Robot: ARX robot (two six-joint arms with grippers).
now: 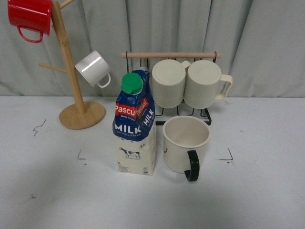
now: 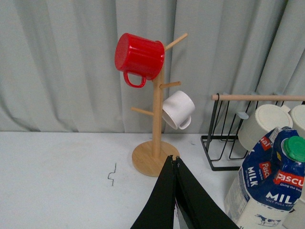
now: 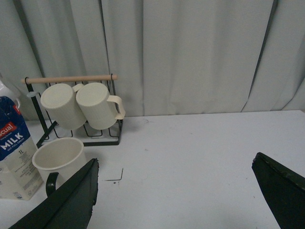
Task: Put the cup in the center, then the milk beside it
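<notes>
Grippers first. The left gripper (image 2: 176, 191) shows in its wrist view as two black fingers pressed together, tips meeting with no gap, holding nothing and hanging above the table (image 1: 267, 191). The right gripper (image 3: 174, 179) is spread wide in its own wrist view, one dark finger (image 3: 71, 200) at each side of the picture with bare tabletop between them; it touches nothing. Neither arm appears in the front view.

On the pale grey table, the cup (image 1: 186, 144), a wide cream mug, stands upright inside the center (image 1: 157, 179), the patch bounded by small black corner marks, with its black handle turned toward the near edge. The milk (image 1: 136, 124) stands upright just beside the cup on its left, blue upper part, green cap, cream base with a cow picture. Carton and cup do not touch.

Behind them, farther back, a black wire rack (image 1: 206, 117) with a wooden rail holds two ribbed cream mugs (image 1: 187, 83) upside down. At far left, a wooden mug tree (image 1: 82, 114) carries a red mug (image 1: 29, 16) high up and a small white mug (image 1: 93, 68) lower. Grey curtains (image 1: 267, 43) close off the far side.
</notes>
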